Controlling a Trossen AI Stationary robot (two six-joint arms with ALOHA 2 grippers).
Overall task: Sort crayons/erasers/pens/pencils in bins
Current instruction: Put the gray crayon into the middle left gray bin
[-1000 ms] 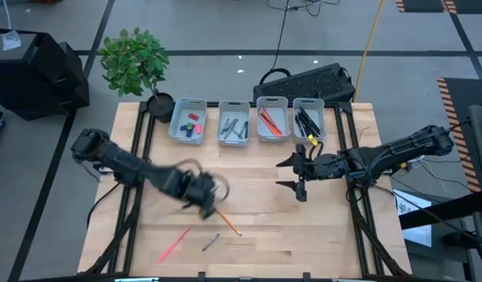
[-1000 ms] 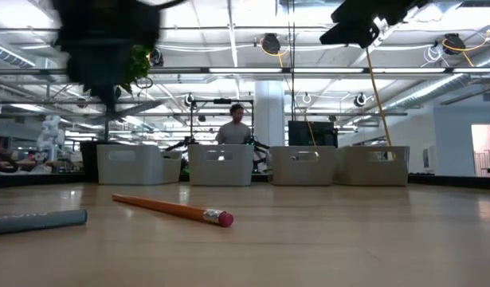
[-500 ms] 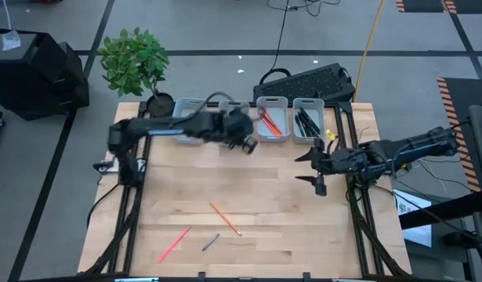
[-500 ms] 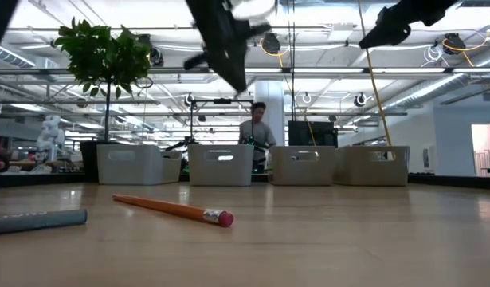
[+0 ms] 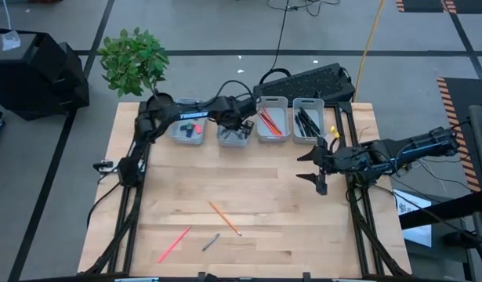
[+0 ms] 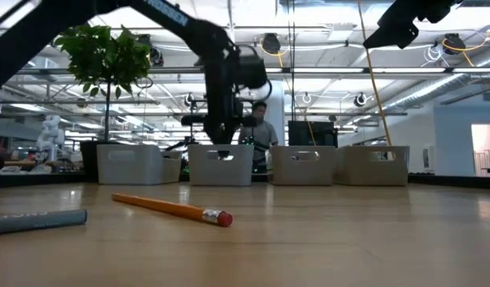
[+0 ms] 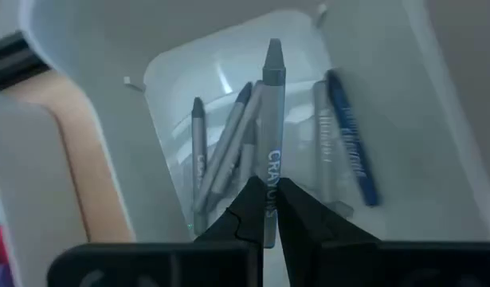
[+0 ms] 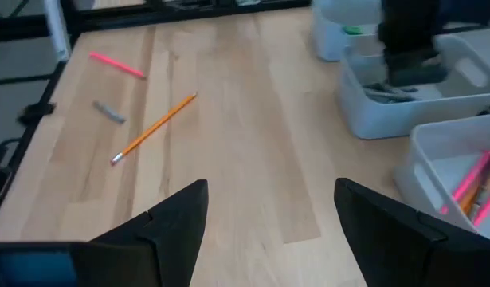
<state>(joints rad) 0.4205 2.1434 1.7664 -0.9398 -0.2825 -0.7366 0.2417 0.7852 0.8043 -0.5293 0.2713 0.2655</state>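
We take the row of four bins as our landmark. Our left gripper [image 7: 266, 209] hangs over the second bin [image 5: 233, 138] from the plant end, fingers pinched on a grey crayon [image 7: 272, 135] that points down into it. We hold it there because that bin already contains other grey crayons [image 7: 221, 155], so this looks like the right place to let go.

The bin nearest the potted plant [image 5: 133, 61] holds the erasers [image 5: 193, 124], red, green and blue blocks. The third bin holds the pink and orange sticks [image 5: 269, 120], the fourth the dark pens [image 5: 307, 121].

Our right gripper [image 8: 270, 209] waits with its jaws spread wide and empty, just in front of the fourth bin, clear of the left arm's work.

Well in front of the bins, an orange pencil [image 5: 224, 218], a pink stick [image 5: 173, 244] and a short grey crayon [image 5: 211, 242] lie unsorted on the wooden table [image 5: 256, 188], so we judge the task unfinished.
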